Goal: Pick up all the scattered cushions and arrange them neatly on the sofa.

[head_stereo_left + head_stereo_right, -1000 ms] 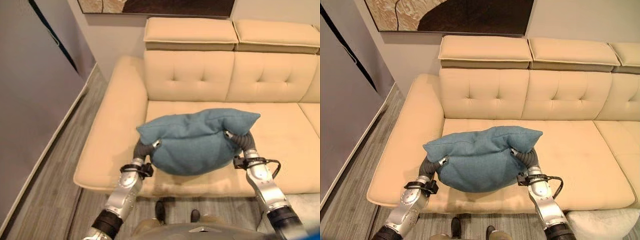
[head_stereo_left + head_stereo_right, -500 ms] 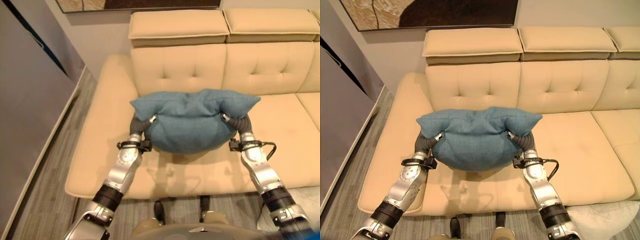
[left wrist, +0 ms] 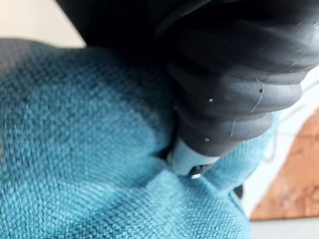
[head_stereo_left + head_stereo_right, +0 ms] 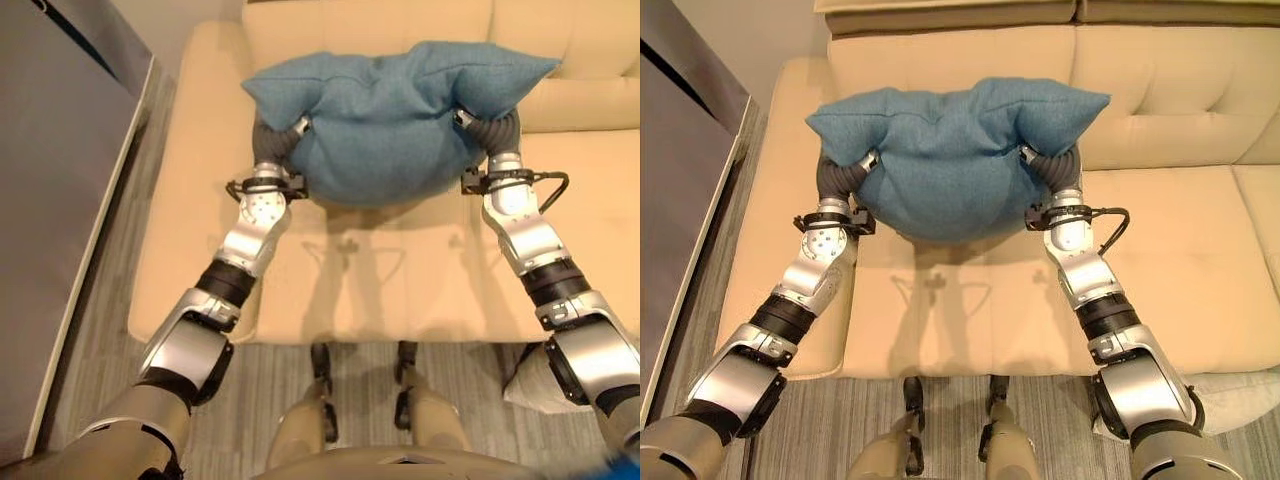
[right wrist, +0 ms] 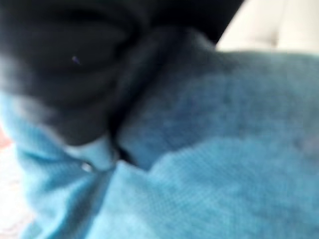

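We see a teal cushion (image 4: 385, 120) held up between two robot hands, above the sofa (image 4: 400, 270) seat and close to its backrest, near the sofa's left end. The left robot hand (image 4: 277, 150) presses into the cushion's left side and the right robot hand (image 4: 490, 128) into its right side. Both sink into the fabric, so we cannot tell how their fingers sit. The cushion looks soft and light: it sags in the middle and its top corners flop outward over the wrists. We judge that it deforms easily, so a squeeze from both sides, low on its flanks, should carry it best. A pale cushion (image 4: 525, 385) lies on the floor by the sofa's front edge.
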Controlling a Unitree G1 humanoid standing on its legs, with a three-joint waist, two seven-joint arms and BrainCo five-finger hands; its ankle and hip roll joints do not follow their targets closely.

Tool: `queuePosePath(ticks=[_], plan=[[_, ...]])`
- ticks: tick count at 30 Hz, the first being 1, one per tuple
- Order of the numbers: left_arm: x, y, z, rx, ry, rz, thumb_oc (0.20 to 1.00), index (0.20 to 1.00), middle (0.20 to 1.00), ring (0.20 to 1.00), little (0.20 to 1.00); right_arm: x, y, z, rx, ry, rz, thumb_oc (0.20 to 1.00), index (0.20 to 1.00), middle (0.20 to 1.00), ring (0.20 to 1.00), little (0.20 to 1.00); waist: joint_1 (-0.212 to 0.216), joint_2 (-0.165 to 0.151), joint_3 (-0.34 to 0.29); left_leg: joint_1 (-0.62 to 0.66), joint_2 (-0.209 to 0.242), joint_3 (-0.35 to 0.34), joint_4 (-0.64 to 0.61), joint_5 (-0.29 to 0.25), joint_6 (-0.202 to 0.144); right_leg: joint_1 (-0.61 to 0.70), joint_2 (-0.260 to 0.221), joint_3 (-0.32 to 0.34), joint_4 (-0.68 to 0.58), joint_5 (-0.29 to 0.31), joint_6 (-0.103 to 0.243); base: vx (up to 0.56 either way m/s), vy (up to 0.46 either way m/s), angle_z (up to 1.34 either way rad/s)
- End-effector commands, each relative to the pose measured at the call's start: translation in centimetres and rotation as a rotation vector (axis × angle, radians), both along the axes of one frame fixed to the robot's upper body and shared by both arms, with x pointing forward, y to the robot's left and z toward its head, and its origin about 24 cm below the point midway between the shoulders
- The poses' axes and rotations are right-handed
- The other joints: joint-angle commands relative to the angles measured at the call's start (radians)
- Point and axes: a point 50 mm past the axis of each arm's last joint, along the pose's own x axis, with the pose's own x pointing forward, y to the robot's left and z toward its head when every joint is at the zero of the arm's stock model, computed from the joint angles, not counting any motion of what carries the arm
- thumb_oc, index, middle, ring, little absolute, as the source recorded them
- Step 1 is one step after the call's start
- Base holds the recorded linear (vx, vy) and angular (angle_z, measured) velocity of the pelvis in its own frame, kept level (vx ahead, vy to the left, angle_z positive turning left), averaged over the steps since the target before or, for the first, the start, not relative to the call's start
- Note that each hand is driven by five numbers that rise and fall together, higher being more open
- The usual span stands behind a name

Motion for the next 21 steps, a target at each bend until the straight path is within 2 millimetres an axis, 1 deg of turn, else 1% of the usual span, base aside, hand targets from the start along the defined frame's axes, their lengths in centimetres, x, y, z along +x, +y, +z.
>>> queuePosePath(ticks=[1,4,5,9,15,16,17,18,19,20,21], plan=[[-0.4,-3.2,8.4,0.067,-0.318,-0.116,0.200,0.200,0.200,0.200,0.200,-0.7,5.0,7.6,-0.003,-0.286,0.196,0.200,0.200,0.200,0.200,0.200,0.013,-0.042,0.006,0.025,-0.012,-0.028,0.004,-0.047,-0.052,-0.044,-0.027,0.019,0.152,-0.113,0.080,0.00,-0.015,0.15],[-0.2,-3.1,9.3,0.071,-0.328,-0.104,0.200,0.200,0.200,0.200,0.200,-0.5,5.3,7.9,-0.003,-0.290,0.190,0.200,0.200,0.200,0.200,0.200,0.014,-0.036,0.020,-0.001,-0.011,-0.038,0.004,-0.038,-0.058,-0.065,-0.027,0.022,0.154,-0.107,0.080,0.00,-0.012,0.08],[-0.2,-3.1,9.3,0.071,-0.328,-0.104,0.200,0.200,0.200,0.200,0.200,-0.5,5.3,7.9,-0.003,-0.291,0.190,0.200,0.200,0.200,0.200,0.200,0.014,-0.037,0.019,-0.002,-0.011,-0.038,0.004,-0.038,-0.058,-0.066,-0.027,0.021,0.154,-0.107,0.080,0.00,-0.001,0.10],[-0.1,-3.4,8.5,0.050,-0.303,-0.123,0.200,0.200,0.200,0.200,0.200,-0.4,5.7,7.0,-0.005,-0.263,0.185,0.200,0.200,0.200,0.200,0.200,0.011,-0.032,0.021,-0.026,-0.013,-0.045,0.004,-0.039,-0.062,-0.087,-0.025,0.018,0.147,-0.104,0.081,0.01,0.001,0.07],[0.4,-3.4,8.8,0.095,-0.284,-0.097,0.200,0.200,0.200,0.200,0.200,0.0,6.2,7.1,-0.030,-0.255,0.178,0.200,0.200,0.200,0.200,0.200,0.007,-0.032,0.035,-0.058,-0.014,-0.044,0.004,-0.029,-0.067,-0.118,-0.023,0.030,0.136,-0.087,0.083,-0.01,-0.004,0.00],[0.7,-3.3,8.8,0.121,-0.275,-0.082,0.225,0.225,0.225,0.225,0.225,0.1,6.2,7.1,-0.044,-0.253,0.168,0.200,0.200,0.200,0.200,0.200,0.006,-0.032,0.037,-0.070,-0.014,-0.041,0.004,-0.028,-0.068,-0.129,-0.021,0.033,0.133,-0.083,0.084,0.00,0.000,0.00],[0.9,-3.1,9.0,0.134,-0.270,-0.068,0.448,0.448,0.448,0.448,0.448,0.2,6.2,7.3,-0.059,-0.254,0.156,0.200,0.200,0.200,0.200,0.200,0.005,-0.033,0.037,-0.079,-0.014,-0.040,0.004,-0.026,-0.069,-0.136,-0.020,0.035,0.129,-0.077,0.085,-0.05,-0.022,0.00],[1.3,-2.8,9.7,0.178,-0.267,-0.027,1.000,1.000,1.000,1.000,1.000,0.5,6.0,8.1,-0.091,-0.276,0.106,0.558,0.558,0.558,0.558,0.558,0.002,-0.035,0.038,-0.105,-0.014,-0.037,0.004,-0.020,-0.071,-0.157,-0.015,0.039,0.112,-0.063,0.089,-0.03,-0.020,0.00],[1.3,-2.8,9.7,0.178,-0.268,-0.027,1.000,1.000,1.000,1.000,1.000,0.5,6.0,8.2,-0.091,-0.277,0.106,0.655,0.655,0.655,0.655,0.655,0.002,-0.035,0.038,-0.106,-0.014,-0.037,0.004,-0.020,-0.071,-0.158,-0.015,0.039,0.112,-0.063,0.089,-0.04,-0.024,-0.02],[1.4,-2.7,10.5,0.208,-0.276,0.006,1.000,1.000,1.000,1.000,1.000,0.7,5.7,8.6,-0.124,-0.288,0.052,1.000,1.000,1.000,1.000,1.000,0.000,-0.036,0.037,-0.119,-0.014,-0.039,0.004,-0.016,-0.072,-0.168,-0.013,0.039,0.102,-0.055,0.091,-0.04,-0.031,-0.04],[1.6,-2.1,11.9,0.240,-0.300,0.069,1.000,1.000,1.000,1.000,1.000,1.2,4.8,9.9,-0.179,-0.313,-0.051,1.000,1.000,1.000,1.000,1.000,-0.001,-0.038,0.034,-0.153,-0.015,-0.041,0.004,-0.012,-0.075,-0.188,-0.008,0.040,0.078,-0.037,0.098,-0.06,-0.045,-0.03]])
